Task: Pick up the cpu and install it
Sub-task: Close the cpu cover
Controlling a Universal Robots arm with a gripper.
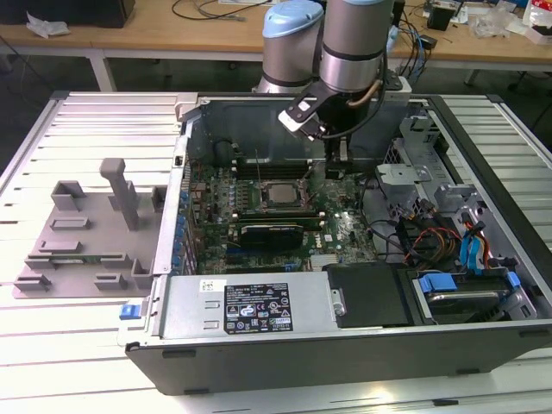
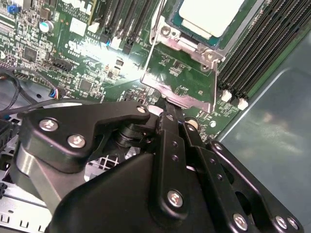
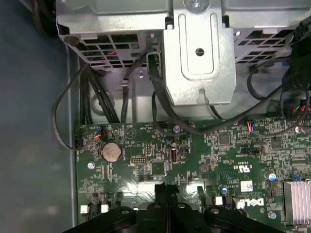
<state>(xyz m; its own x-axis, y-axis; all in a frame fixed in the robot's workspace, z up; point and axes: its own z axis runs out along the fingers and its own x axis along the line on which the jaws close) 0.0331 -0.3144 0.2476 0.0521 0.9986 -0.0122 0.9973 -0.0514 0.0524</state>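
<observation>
The computer case lies on its side in the middle of the exterior view with its panel off. This is most likely so that the motherboard faces up and the arm, in the upper centre of the frame, can reach it from above. The cpu sits flat near the centre of that frame, silver plate up, just above the long black card. In the second wrist view the cpu lies inside the socket's metal frame, between rows of memory slots. Judged from this, it is seated in its place rather than being carried. The grey tray on the exterior view's left, with its raised holders, probably serves to present parts to the arm. A thin dark strip rests on it, between two of the holders.

In both wrist views the gripper hangs over bare green board beside the socket, on the exterior view's right of it, near the cpu but apart from it. Its fingers are pressed together, with only a thin seam between them and nothing pinched there. As far as can be seen, they touch neither the cpu nor the metal frame.
</observation>
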